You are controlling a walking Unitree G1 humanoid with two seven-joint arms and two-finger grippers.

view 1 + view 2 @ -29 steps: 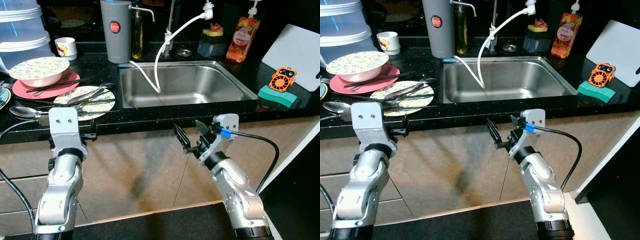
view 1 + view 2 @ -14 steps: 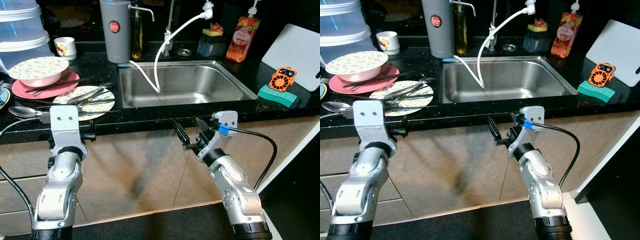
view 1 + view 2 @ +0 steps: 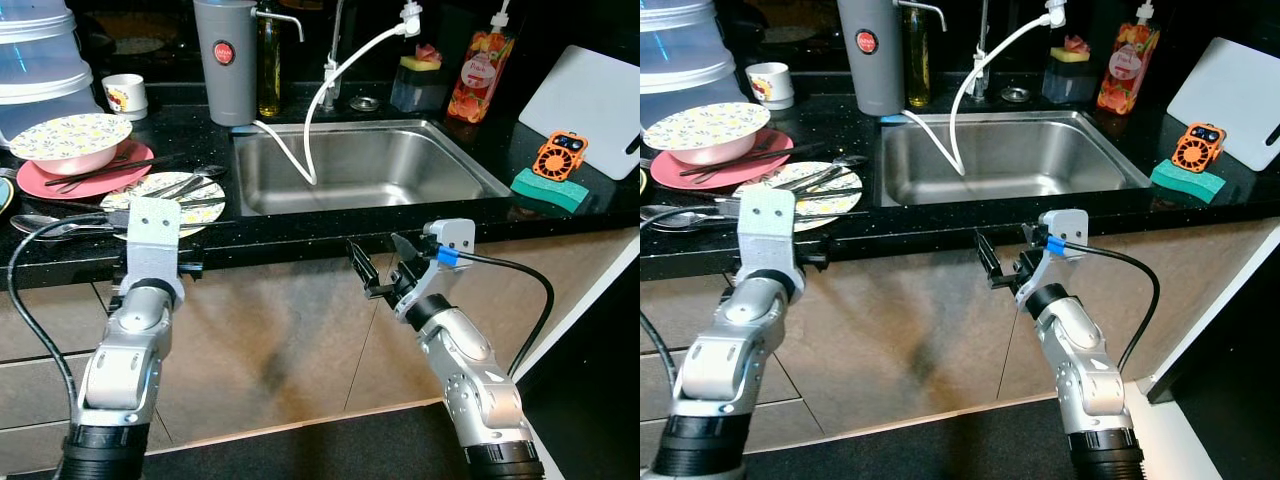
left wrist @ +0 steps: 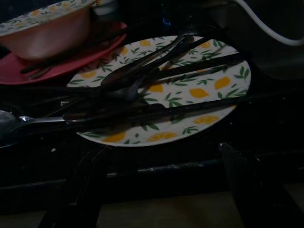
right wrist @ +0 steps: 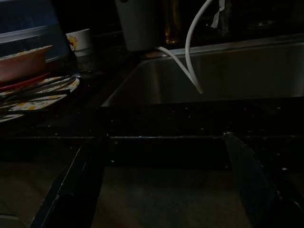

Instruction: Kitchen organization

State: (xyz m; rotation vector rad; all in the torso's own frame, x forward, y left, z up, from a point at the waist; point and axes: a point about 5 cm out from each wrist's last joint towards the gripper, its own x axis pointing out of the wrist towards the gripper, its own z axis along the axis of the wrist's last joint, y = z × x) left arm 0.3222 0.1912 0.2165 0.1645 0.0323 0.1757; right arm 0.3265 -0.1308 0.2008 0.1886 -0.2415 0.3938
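**Both jaws spread below the edge of the black surface**

Jaws on both my arms stood apart and clamped on nothing. My left gripper (image 4: 156, 190) hung just below the front edge of the black speckled stone surface (image 3: 300, 228), its two black fingers (image 4: 71, 194) spread wide and aimed at the round white plate with yellow lemons and green leaves (image 4: 199, 90) that lay near that edge. Across that plate rested a heap of dark metal cutlery (image 4: 142, 76), crossing it at shallow angles, and a large silver spoon (image 3: 40, 225) lay on the surface just beside it, on my left.

Behind the lemon plate sat a flat pink-red plate (image 3: 60, 178) carrying a shallow pink bowl with a yellow-flowered inside (image 3: 68, 140), with more dark utensils laid on the red plate. A small white printed cup (image 3: 126, 95) stood further back, near a tall grey cylindrical jug with a red round badge (image 3: 227, 60).

My right gripper (image 3: 385, 270) was held in front of the cabinet face under the rectangular stainless steel sink (image 3: 365, 170), its fingers spread and touching nothing. A white flexible hose (image 3: 320, 100) curved from the tap down into the sink. On my right lay a green sponge (image 3: 547, 190), with a small orange gadget (image 3: 560, 157) behind it and a white cutting board (image 3: 590, 100) leaning at the back. An orange soap bottle (image 3: 476, 75) stood behind the sink.
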